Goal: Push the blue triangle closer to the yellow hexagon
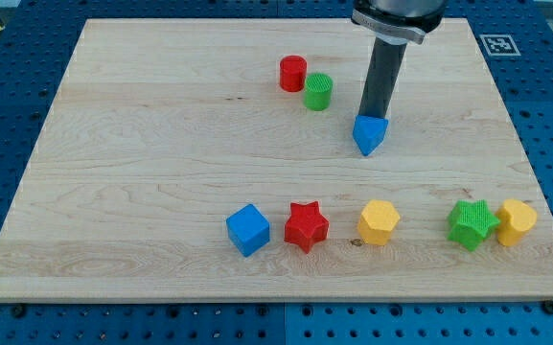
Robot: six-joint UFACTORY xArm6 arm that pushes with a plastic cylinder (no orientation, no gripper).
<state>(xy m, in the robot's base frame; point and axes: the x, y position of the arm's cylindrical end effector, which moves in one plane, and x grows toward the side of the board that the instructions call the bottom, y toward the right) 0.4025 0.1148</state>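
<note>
Where the dark rod comes down from the view's top, my tip (369, 116) ends right at the upper edge of the blue triangle (369, 135), touching it or very nearly so; being a bare rod, it has nothing to open or close and holds nothing. The blue triangle sits on the wooden board (142, 144) right of centre, well apart from the row of blocks below it. In that row, near the view's bottom, stand from left to right a blue cube (247, 229), a red star (306, 226), a yellow hexagon (379, 222), a green star (472, 223) and a second yellow block (517, 221), the last two touching. The yellow hexagon lies almost straight below the blue triangle. Toward the view's top, left of the rod, a red cylinder (293, 73) and a green cylinder (318, 91) stand just beside each other.
</note>
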